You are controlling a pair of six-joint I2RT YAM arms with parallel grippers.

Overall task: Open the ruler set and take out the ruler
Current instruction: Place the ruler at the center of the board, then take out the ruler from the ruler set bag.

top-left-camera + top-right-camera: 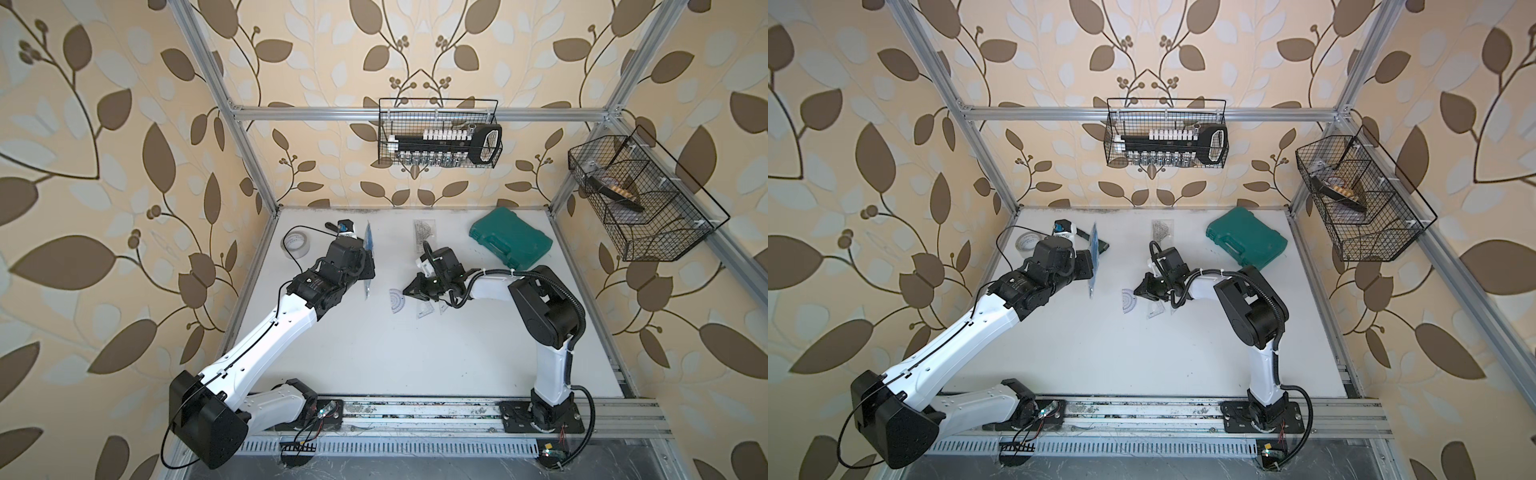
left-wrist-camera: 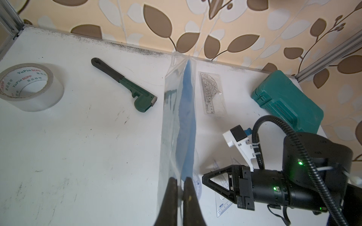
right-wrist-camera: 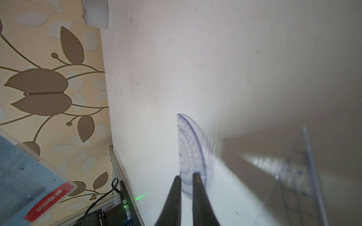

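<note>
The task is still under way. The left gripper (image 2: 181, 179) is clenched on one end of the ruler set pouch (image 2: 180, 117), opposite its hang hole. It holds the pouch on edge above the table (image 1: 374, 353), at about ten o'clock from the table's middle in both top views. Only a blue card shows inside. Near the middle, a clear protractor (image 3: 188, 148) and a set square (image 1: 424, 309) lie loose on the surface. The right gripper (image 3: 186, 176) is low over them with its tips a sliver apart, and I cannot tell whether they pinch anything. A straight ruler is hard to pick out: the clear pieces are blurred in the right wrist view and partly hidden under the right arm from above. At twelve o'clock a second clear sleeve (image 2: 212, 94) lies flat, with a protractor showing inside.
</note>
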